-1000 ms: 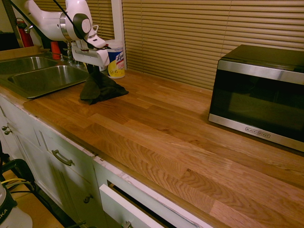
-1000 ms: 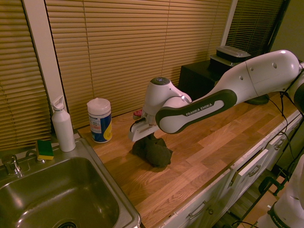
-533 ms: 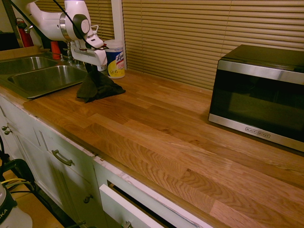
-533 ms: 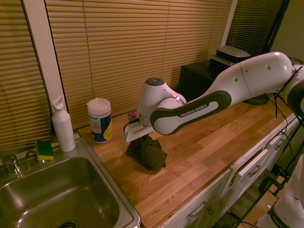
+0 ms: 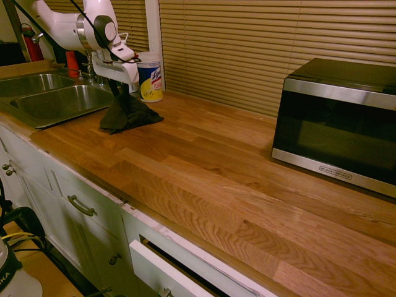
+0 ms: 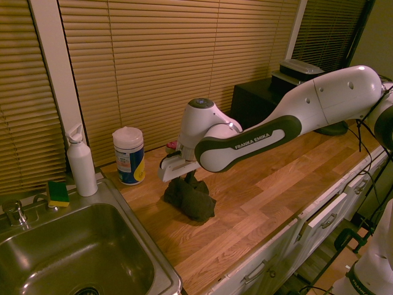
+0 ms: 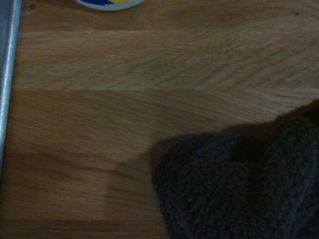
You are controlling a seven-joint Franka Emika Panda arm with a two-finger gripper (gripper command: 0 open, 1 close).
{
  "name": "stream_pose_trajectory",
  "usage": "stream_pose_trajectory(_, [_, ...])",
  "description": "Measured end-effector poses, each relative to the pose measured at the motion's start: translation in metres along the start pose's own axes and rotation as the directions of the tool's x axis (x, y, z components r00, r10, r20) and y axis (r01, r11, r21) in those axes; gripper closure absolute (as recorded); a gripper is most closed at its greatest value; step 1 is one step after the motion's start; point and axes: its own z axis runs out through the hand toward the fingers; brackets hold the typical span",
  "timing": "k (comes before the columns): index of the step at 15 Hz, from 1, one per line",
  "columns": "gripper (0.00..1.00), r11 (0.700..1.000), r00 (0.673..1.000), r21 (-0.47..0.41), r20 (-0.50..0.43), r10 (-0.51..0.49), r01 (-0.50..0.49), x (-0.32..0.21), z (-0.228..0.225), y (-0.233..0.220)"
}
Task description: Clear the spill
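dark terry cloth (image 6: 190,198) lies bunched on grained wood counter (image 6: 258,196); pincer (image 6: 187,180) partly open and opening

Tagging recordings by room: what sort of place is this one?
A home kitchen, most likely: a steel sink set into a wooden countertop, a microwave, and cabinet drawers below.

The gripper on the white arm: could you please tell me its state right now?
Gripper: sits at the peak of the bunched dark cloth on the wooden counter; partly open and opening.
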Motion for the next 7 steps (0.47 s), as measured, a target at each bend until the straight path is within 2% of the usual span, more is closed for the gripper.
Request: stream_pose_trajectory(7, [0.00, 0.998, 0.998, 0.020, -0.040, 0.054, -0.054, 0.001, -0.072, 0.019])
